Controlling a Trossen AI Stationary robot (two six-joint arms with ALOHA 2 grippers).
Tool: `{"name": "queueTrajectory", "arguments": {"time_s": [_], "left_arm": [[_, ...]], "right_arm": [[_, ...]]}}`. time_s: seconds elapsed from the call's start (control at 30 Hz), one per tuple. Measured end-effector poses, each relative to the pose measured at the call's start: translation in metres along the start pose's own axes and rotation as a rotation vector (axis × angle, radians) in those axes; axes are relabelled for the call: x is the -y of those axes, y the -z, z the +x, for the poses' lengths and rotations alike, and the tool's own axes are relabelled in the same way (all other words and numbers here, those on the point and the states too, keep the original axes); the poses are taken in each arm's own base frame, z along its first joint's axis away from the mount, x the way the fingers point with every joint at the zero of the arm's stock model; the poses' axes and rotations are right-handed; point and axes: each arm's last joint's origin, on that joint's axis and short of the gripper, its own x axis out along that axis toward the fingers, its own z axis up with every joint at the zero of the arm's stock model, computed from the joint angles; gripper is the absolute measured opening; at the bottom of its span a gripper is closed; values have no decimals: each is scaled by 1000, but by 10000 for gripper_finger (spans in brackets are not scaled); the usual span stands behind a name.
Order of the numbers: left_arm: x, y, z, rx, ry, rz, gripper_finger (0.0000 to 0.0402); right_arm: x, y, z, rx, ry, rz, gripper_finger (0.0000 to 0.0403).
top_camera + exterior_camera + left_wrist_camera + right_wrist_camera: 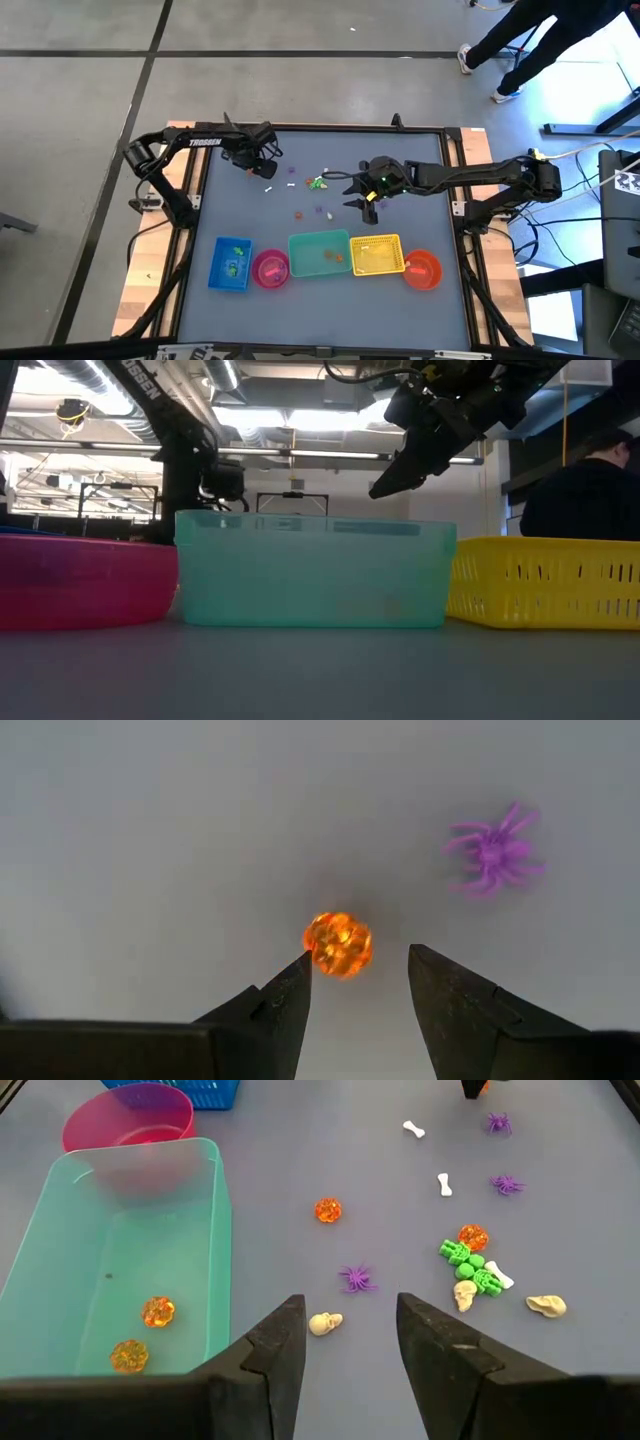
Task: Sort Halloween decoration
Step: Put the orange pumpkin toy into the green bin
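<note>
Sorting is under way: two orange balls lie in the teal bin (110, 1200), most trinkets (470, 1265) scattered beside it, both grippers (345, 1342) (358, 990) spread and empty.

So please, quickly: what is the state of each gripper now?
Left gripper: open, holding nothing, fingers beside an orange pumpkin.
Right gripper: open, holding nothing.

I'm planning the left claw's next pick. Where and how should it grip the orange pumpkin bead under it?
Probably across its round middle, straight down from above. The small, faceted orange pumpkin bead lies alone on the grey table, near the open left claw; the purple plastic spider sits clear.
</note>
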Motion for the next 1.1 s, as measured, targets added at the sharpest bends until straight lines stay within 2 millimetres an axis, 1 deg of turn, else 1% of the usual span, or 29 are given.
{"name": "queueTrajectory", "arguments": {"time_s": [0.07,0.23,0.47,0.83,1.1], "left_arm": [[0,0,3,19,8,-3,153],[-1,1,4,45,-38,-4,153],[0,-3,4,82,-20,-10,153],[0,-2,4,77,-18,-29,153],[-4,10,18,79,-12,-47,153]], "right_arm": [[0,0,0,-1,0,0,156],[0,0,0,-1,0,0,156],[0,0,0,-1,0,0,156],[0,0,0,-1,0,0,156],[0,0,0,-2,0,0,156]]}}
